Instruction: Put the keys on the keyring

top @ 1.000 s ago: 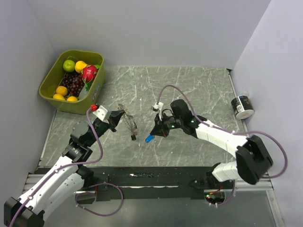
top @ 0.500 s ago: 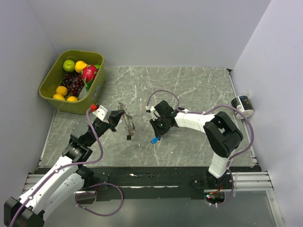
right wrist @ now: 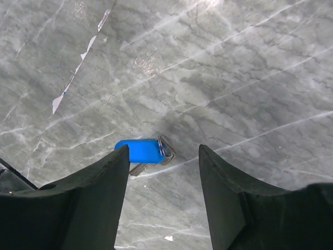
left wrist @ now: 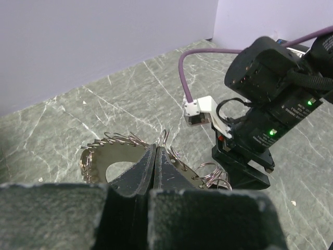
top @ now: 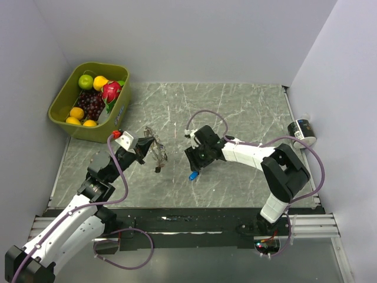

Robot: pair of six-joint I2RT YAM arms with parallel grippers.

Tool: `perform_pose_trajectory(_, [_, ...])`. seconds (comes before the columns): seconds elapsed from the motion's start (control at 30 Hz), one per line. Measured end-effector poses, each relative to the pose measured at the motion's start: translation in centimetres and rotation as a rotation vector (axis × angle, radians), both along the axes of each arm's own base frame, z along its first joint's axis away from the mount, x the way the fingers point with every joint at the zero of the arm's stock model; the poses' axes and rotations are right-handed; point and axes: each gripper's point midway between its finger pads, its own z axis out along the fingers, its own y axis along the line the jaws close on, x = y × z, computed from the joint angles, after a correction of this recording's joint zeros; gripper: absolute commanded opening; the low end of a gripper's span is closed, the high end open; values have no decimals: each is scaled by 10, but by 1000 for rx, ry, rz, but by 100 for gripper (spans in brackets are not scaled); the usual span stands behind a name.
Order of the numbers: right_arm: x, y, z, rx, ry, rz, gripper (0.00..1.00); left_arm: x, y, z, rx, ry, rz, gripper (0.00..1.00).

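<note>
Key [right wrist: 139, 151]: blue, on table [right wrist: 234, 78], long axis spanning finger gap
Right fingers [right wrist: 93, 198]: wide, straight above key
Left fingers [left wrist: 140, 172]: clamping keyring [left wrist: 117, 139]

You won't find a readable word anywhere here. The black-and-white container [top: 302, 133] at the right edge of the top view carries a printed label, but its lettering is too small to make out. In the left wrist view, faint pale print on the black arm housing [left wrist: 283, 107], right of centre, is also illegible.
</note>
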Motion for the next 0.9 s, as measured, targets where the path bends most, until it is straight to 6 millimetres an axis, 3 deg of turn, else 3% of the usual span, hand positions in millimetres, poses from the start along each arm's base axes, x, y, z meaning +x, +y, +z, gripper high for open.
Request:
perform_pose_trajectory(0.07, [-4, -2, -5, 0, 11, 3, 51, 0, 0, 0, -1, -1, 0, 1])
perform_pose_trajectory(0.23, [-17, -8, -19, -8, 52, 0, 45, 0, 0, 2, -3, -7, 0, 1])
perform_pose_trajectory(0.5, [-14, -2, -17, 24, 46, -10, 39, -1, 0, 3, -6, -12, 0, 1])
perform_pose_trajectory(0.67, [-13, -1, -17, 28, 45, -19, 25, -1, 1, 4, -7, -13, 0, 1])
perform_pose_trajectory(0.8, [-13, -2, -19, 22, 50, -26, 1, -1, 1, 4, -7, -13, 0, 1])
perform_pose_trajectory(0.9, [-12, -3, -20, 18, 46, -31, 0, -1, 1, 4, -7, -14, 0, 1])
